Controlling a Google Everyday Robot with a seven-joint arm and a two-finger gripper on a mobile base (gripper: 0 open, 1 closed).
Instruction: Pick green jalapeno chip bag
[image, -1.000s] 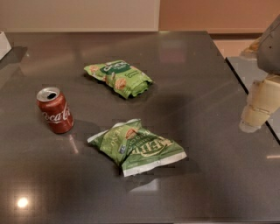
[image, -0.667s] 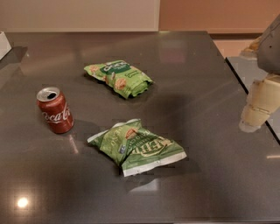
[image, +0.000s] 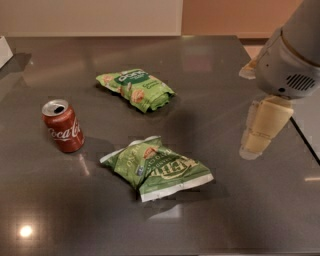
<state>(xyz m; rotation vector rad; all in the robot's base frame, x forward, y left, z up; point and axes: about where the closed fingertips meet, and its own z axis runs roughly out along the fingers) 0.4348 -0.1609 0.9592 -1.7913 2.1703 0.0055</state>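
The green jalapeno chip bag (image: 157, 167) lies flat on the dark grey table (image: 210, 75), near the front middle. It is olive green with a white edge strip and pale lettering. My gripper (image: 261, 127) hangs over the table's right side, to the right of the bag and well apart from it, with its cream fingers pointing down. The grey arm housing (image: 287, 65) is above it. Nothing is in the gripper.
A smaller, brighter green bag (image: 135, 89) lies further back. A red Coca-Cola can (image: 62, 125) stands upright at the left. A white object (image: 4, 50) sits at the far left edge. The table's right edge (image: 306, 140) runs just beyond the gripper.
The arm and gripper have moved left, further over the table towards the bags. The bags and the can have not moved.
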